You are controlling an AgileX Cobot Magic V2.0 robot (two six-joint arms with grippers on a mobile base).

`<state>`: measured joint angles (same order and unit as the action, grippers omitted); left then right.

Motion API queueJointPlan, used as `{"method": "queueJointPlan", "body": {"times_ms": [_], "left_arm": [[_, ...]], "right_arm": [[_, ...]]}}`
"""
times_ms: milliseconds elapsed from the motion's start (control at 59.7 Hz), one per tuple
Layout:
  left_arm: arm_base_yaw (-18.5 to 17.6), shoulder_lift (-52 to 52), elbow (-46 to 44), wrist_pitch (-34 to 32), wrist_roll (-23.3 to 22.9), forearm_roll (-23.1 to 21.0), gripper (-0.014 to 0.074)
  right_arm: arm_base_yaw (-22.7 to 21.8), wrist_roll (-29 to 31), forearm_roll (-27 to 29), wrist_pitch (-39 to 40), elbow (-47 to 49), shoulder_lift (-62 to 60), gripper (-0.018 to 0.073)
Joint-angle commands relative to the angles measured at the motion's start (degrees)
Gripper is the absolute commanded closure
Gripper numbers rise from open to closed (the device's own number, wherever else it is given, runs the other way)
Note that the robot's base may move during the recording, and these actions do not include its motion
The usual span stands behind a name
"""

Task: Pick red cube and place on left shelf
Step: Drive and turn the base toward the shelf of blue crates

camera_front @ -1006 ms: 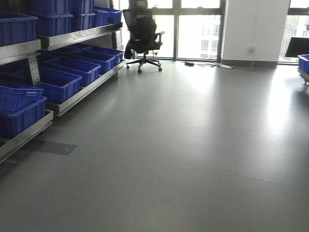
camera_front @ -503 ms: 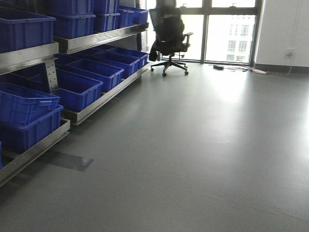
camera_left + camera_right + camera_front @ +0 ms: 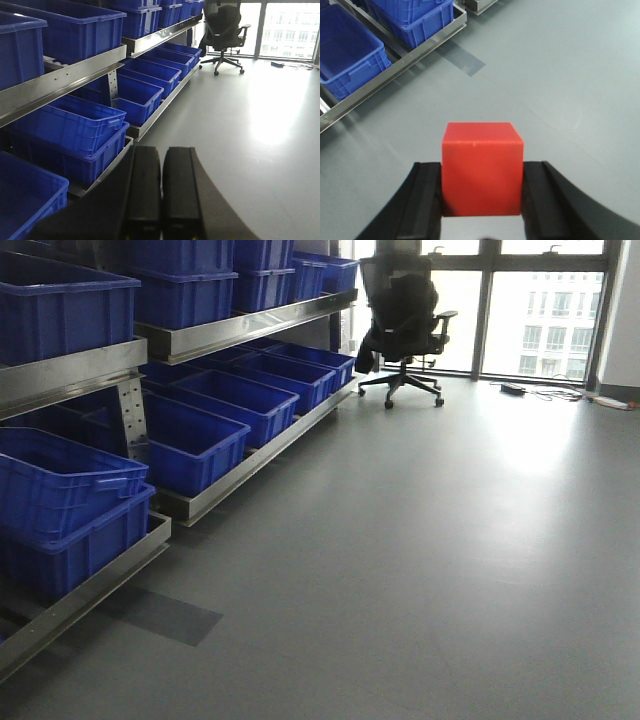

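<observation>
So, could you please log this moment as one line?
right gripper: shut on cube | left gripper: shut, empty | shelf: on left | cube: not placed

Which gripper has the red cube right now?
The right gripper, shut on the red cube between its fingers; the left gripper is shut with nothing between its fingers.

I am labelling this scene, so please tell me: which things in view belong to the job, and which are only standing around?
Job:
- red cube, clamped in the right gripper
- left shelf, the target

Standing around:
- blue bins on the shelf
- office chair
- cables on the floor
- left gripper, shut and empty
</observation>
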<state>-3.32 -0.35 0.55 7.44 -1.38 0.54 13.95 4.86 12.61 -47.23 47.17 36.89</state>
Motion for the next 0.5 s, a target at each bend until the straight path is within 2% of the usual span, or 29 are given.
{"method": "queueJointPlan", "body": {"times_ms": [0, 486], "left_arm": [[-0.37, -0.92, 1.32, -5.03, -0.05, -0.17, 0.0495], [-0.37, -0.92, 1.32, -5.03, -0.05, -0.17, 0.0495]], "right_arm": [[-0.01, 0.45, 0.86, 4.10, 1.42, 0.05, 0.0505], [-0.01, 0.45, 0.86, 4.10, 1.42, 0.05, 0.0505]]}}
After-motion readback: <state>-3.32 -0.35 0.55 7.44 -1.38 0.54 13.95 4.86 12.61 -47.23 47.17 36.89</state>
